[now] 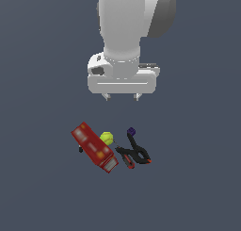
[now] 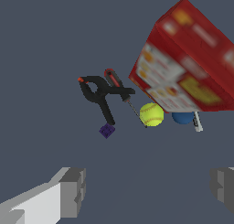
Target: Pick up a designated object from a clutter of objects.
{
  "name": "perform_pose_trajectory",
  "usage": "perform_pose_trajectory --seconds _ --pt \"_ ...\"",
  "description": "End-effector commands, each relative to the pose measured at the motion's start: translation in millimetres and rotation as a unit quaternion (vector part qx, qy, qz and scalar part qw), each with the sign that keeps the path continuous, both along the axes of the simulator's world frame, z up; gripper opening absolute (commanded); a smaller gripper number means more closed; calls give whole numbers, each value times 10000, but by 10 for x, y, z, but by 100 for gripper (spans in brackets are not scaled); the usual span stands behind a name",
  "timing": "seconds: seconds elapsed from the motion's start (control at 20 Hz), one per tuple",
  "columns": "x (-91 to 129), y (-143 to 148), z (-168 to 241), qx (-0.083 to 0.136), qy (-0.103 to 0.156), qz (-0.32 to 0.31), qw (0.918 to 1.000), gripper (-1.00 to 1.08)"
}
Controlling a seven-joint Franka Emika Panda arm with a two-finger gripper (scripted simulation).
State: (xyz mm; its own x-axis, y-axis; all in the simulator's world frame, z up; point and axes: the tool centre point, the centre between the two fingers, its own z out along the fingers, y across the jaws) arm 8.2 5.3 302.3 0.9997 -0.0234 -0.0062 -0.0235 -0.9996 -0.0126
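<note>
The yellow-green ball (image 1: 107, 138) lies on the surface, touching the red box (image 1: 93, 148) on one side and just beside the black clamp (image 1: 134, 153) on the other. The hand (image 1: 122, 97) hangs well above, fingers spread wide and empty. Descending into so tight a gap, I judge a finger may strike the box or clamp, or nudge the ball rolling away.
</note>
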Motion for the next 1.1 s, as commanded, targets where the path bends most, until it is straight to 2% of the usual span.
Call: perform_pose_trajectory --seconds 0.0,0.4,0.6,1.05 --pt "0 0 0 0 0 0 10000 100" --pt "99 -65 121 87 -170 -244 9995 100" --pt "100 -66 116 86 -168 -239 9995 100" --pt "183 -168 -194 54 -157 9 9999 100"
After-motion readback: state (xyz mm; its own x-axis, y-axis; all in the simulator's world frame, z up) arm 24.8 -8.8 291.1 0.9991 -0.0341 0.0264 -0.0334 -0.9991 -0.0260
